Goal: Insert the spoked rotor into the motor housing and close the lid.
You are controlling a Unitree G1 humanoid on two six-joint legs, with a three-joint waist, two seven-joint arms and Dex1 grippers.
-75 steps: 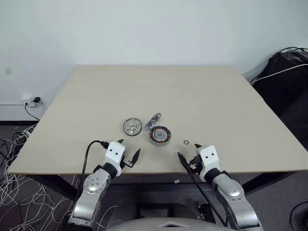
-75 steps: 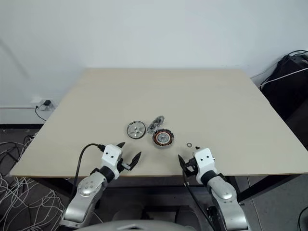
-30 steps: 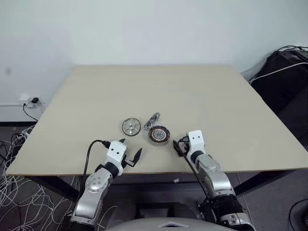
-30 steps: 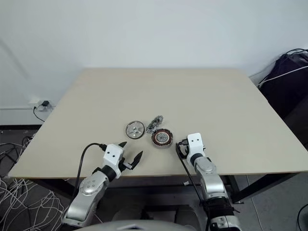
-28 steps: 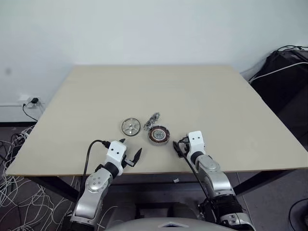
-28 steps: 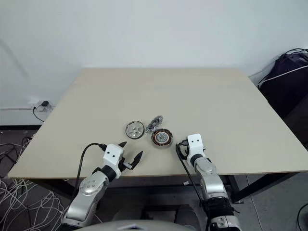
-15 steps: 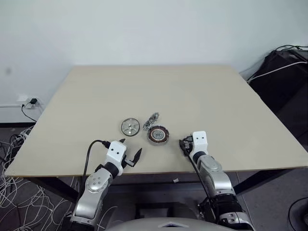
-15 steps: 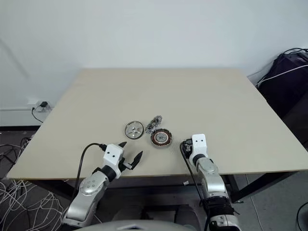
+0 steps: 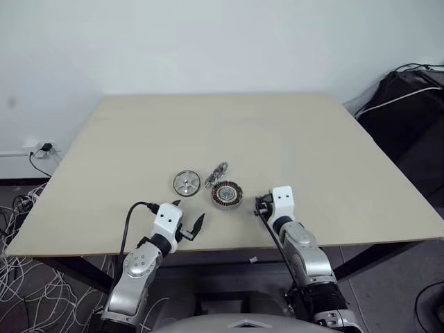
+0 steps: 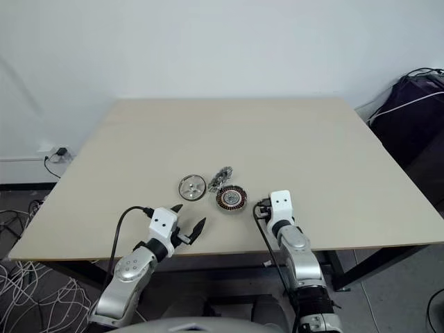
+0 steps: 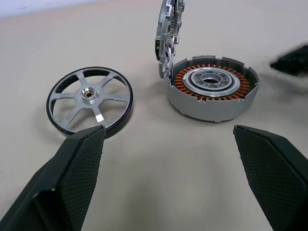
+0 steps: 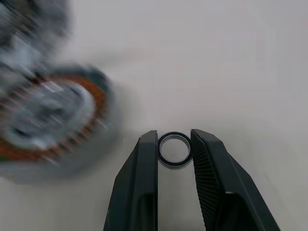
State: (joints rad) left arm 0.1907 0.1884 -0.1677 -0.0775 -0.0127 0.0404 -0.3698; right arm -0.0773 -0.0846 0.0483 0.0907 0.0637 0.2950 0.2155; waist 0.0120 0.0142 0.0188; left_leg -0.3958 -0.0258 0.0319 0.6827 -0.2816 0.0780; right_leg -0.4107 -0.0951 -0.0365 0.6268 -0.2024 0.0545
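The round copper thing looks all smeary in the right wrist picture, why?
In the right wrist view the motor housing is smeared by motion blur, while the small ring between the right gripper fingers stays sharp. In the left wrist view the same housing is crisp.

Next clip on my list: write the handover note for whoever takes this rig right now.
Left end effector: open, holding nothing, near the table's front edge.
Right end effector: shut on the small ring, beside the motor housing.
Spoked rotor: flat on the table, left of the housing, untouched.
Housing: open, copper windings showing, its lid standing up at the far rim.
Done: ring picked up.
Left: insert rotor, close lid.
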